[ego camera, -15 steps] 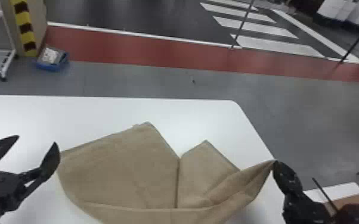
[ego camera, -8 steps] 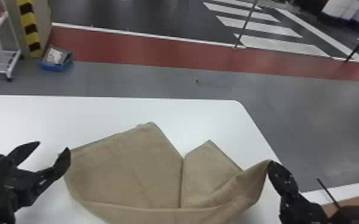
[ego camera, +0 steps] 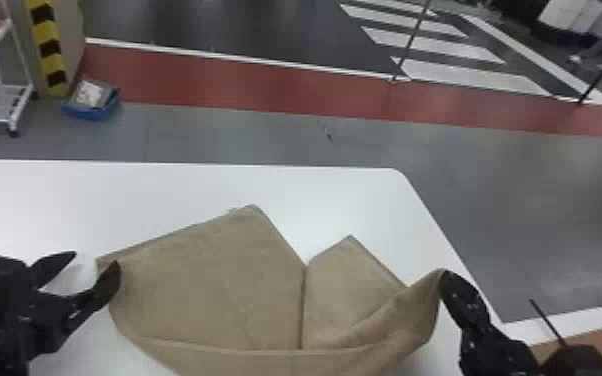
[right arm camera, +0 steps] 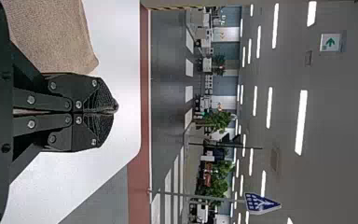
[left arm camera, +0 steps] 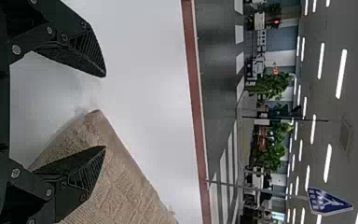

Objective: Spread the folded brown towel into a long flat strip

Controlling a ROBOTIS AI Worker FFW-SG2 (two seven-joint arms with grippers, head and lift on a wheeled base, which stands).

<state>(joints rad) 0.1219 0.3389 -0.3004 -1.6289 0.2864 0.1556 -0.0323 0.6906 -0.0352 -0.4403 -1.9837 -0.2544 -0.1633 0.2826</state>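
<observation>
Lining up for the second grip, hands on two sides!
Slip the left gripper (left arm camera: 104, 111) low around the free corner (left arm camera: 95, 119), take a deep bite before closing, hold steady with the right gripper (right arm camera: 113, 110), then draw apart gently. Spread wide and empty on the left, right by that corner; clenched on a raised end of the brown towel (ego camera: 205, 295) on the right. Lying between both, folds and all, mostly on the white table (ego camera: 115, 200).

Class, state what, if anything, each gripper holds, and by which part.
The right gripper holds the brown towel by the raised tip at its right end. The left gripper is open at the towel's left corner, holding nothing.
</observation>
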